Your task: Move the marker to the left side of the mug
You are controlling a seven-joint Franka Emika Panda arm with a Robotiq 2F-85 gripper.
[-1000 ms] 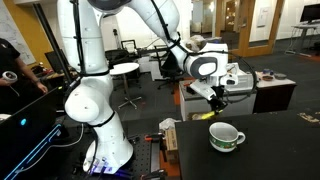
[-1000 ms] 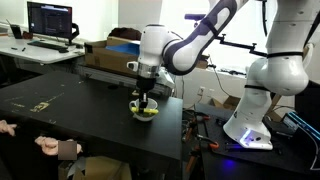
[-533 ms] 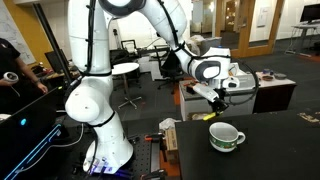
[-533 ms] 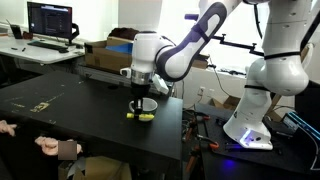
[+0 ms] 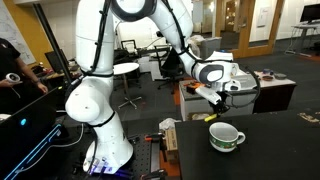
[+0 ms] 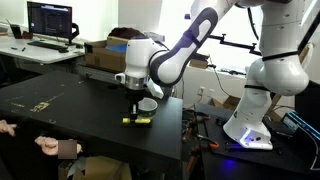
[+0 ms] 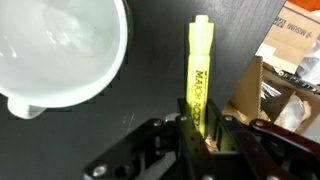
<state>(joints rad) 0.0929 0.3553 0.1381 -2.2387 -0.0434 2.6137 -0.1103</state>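
The marker [image 7: 200,70] is a bright yellow-green pen. It lies lengthwise between my gripper's [image 7: 201,132] fingers, which are shut on its lower end. In an exterior view the marker [image 6: 137,121] is level at the black table top, under the gripper [image 6: 136,112]. The white mug [image 7: 55,45] stands upright beside the marker, apart from it. It also shows just behind the gripper [image 6: 149,103] and near the table's front [image 5: 227,137], where the gripper [image 5: 213,103] hangs behind it.
The black table [image 6: 70,125] stretches away from the mug. Cardboard boxes [image 6: 105,52] stand at the table's far side, and one [image 7: 300,50] shows past the table edge. Crumpled pinkish things [image 6: 50,147] rest at the table's near edge.
The gripper has carried the marker sideways and down to the table top beside the mug. The mug has not moved.
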